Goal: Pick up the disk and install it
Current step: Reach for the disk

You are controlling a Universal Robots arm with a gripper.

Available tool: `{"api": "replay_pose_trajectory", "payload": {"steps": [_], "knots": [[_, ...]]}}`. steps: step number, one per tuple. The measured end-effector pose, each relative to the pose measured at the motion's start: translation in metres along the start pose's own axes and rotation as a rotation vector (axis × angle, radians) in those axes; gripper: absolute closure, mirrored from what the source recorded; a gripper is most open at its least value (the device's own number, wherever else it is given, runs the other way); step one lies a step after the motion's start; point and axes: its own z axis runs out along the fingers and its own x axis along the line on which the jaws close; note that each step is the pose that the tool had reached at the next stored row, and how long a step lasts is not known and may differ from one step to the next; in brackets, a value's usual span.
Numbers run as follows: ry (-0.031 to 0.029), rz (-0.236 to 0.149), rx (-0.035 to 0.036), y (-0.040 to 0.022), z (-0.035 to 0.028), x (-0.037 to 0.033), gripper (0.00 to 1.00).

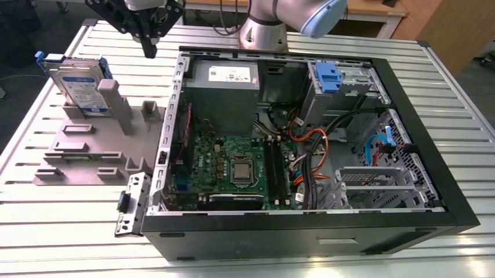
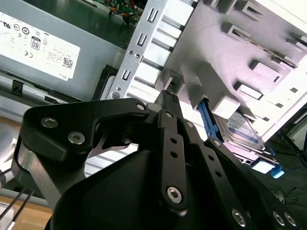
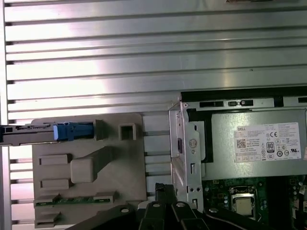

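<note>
The disk [image 1: 77, 87] stands on edge in a slot at the far end of the grey holder [image 1: 85, 147], on the exterior view's left; its white-and-blue label and blue rail frame show. In the first wrist view the disk [image 3: 29, 134] appears edge-on, and in the second wrist view the disk [image 2: 243, 132] lies beyond the holder's posts. My gripper [image 1: 149, 52] hangs in the air above the table between the holder and the computer case, to the disk's right and apart from it. Its black fingers [image 2: 165, 103] meet at the tips, shut and holding nothing.
An open black computer case [image 1: 418, 191] lies on the slatted metal table [image 1: 62, 231]. Inside it are a grey power-supply box [image 1: 224, 84], a green motherboard [image 1: 232, 168], loose cables and a silver cage with a blue latch [image 1: 328, 78]. The case wall stands close beside my gripper.
</note>
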Motion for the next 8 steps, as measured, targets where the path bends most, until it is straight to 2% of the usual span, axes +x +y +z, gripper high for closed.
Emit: {"api": "replay_pose_trajectory", "payload": {"steps": [8], "knots": [[0.0041,0.000,0.0003,-0.0001,0.0008,0.0121,0.89]]}}
